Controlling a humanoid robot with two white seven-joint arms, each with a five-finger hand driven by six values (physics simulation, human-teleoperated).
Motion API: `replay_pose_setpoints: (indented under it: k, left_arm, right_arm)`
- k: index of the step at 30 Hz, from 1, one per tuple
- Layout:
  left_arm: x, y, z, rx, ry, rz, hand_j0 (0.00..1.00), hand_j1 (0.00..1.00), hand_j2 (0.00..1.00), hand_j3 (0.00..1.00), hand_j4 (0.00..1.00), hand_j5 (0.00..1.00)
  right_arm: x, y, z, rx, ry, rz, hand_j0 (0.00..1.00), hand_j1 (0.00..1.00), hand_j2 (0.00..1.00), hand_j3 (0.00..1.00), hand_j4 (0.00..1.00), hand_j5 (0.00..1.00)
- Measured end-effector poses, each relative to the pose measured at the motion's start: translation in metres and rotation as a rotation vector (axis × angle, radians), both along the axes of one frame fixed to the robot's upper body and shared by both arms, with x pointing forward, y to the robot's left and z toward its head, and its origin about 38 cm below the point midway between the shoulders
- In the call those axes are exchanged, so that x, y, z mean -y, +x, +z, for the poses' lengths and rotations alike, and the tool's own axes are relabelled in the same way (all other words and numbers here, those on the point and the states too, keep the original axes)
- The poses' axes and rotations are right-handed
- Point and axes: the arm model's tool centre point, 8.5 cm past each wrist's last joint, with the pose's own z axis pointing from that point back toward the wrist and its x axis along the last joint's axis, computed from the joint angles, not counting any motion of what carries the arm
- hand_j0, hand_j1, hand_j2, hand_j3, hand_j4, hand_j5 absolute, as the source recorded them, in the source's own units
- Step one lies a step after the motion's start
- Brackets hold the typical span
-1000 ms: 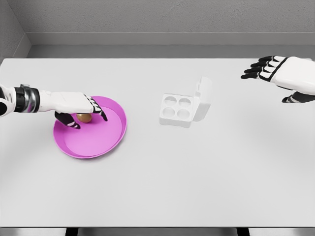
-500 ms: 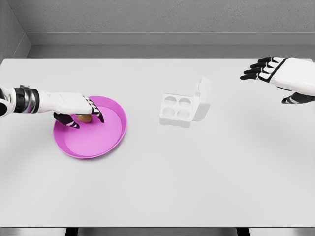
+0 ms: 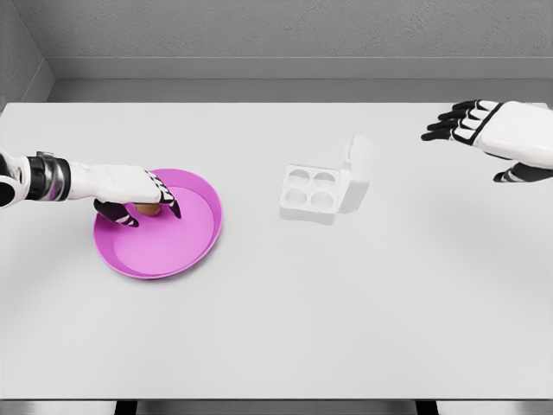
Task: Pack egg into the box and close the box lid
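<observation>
On the white counter [image 3: 276, 328], the pink plate [image 3: 164, 251] is seen at L; the brown egg [image 3: 149, 208] sits in it, w/ left hand [image 3: 138, 194] fingers curled round it. Egg box [image 3: 324, 186] is seen mid-counter, lid up, 4 cups empty. Right hand [image 3: 497, 130] is held aloft far R, fingers spread, nothing gripped.

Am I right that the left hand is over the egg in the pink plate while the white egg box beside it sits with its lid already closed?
Not quite: the head view shows the egg box with its lid open and its four cups empty. The rest holds: the left hand is over the egg in the pink plate.
</observation>
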Motion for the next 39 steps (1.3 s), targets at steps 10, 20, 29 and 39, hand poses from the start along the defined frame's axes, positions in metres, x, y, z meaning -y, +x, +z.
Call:
replay_pose_setpoints:
  k: [10,20,29,39]
  left_arm:
    - [0.001,0.001,0.0,0.004,-0.001,-0.001,0.74,0.74,0.74,0.74,0.74,0.74]
    - [0.002,0.002,0.002,0.022,-0.014,0.001,0.74,0.74,0.74,0.74,0.74,0.74]
    - [0.006,0.008,0.001,0.047,-0.039,0.051,0.73,0.73,0.73,0.73,0.73,0.73]
    - [-0.001,0.011,-0.005,0.085,-0.038,0.08,0.73,0.73,0.73,0.73,0.73,0.73]
  right_arm:
    - [0.0,0.0,0.0,0.0,0.0,0.0,1.0,1.0,1.0,1.0,1.0,1.0]
    - [0.0,0.0,-0.001,-0.002,0.0,0.0,1.0,1.0,1.0,1.0,1.0,1.0]
    - [0.0,0.0,-0.001,-0.002,0.0,0.0,1.0,1.0,1.0,1.0,1.0,1.0]
    - [0.0,0.0,-0.001,-0.002,0.0,0.0,1.0,1.0,1.0,1.0,1.0,1.0]
